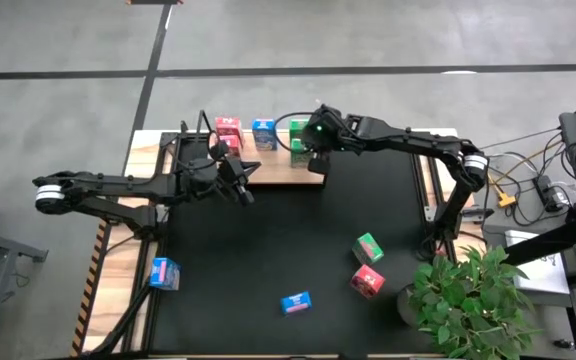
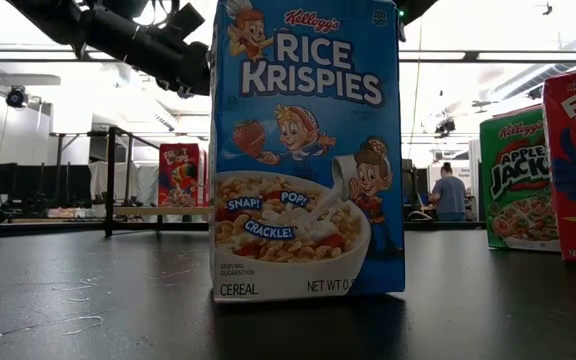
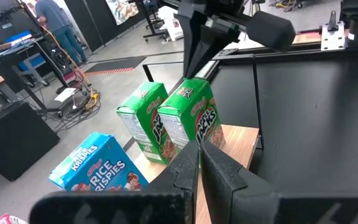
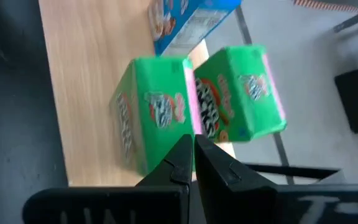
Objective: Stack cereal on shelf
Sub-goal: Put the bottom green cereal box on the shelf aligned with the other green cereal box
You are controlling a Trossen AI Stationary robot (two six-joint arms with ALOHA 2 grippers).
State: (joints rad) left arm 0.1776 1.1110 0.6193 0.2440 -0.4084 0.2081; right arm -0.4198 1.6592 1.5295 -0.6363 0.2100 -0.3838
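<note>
The shelf [image 1: 278, 172] is a light wooden board at the table's far edge. On it stand two pink-red boxes [image 1: 228, 132], a blue box [image 1: 263, 133] and two green boxes [image 1: 297, 148] side by side [image 4: 157, 112] [image 4: 238, 93]. My right gripper [image 3: 190, 73] is shut and points down over the green pair, its tips at the nearer green box's top [image 3: 188, 90]. My left gripper [image 3: 199, 155] is shut and empty, above the shelf's near edge [image 1: 251, 170], facing the green boxes. On the black mat stand a green [image 1: 368, 247], a pink-red [image 1: 366, 282] and a blue box [image 1: 295, 302]. My right gripper comes from above, pointing down, with its shut tips [image 4: 193, 149] over the seam between the two green boxes. Whether the tips touch the nearer box's top edge [image 3: 185, 84], I cannot tell. Both boxes stand upright on the shelf board [image 4: 86, 74].
Another blue box [image 1: 164, 272] lies on the mat by its left edge. A potted plant [image 1: 468, 295] stands at the near right corner. Thin black posts [image 3: 257, 106] rise at the shelf's ends. In the low view the blue box [image 2: 308, 150] fills the foreground.
</note>
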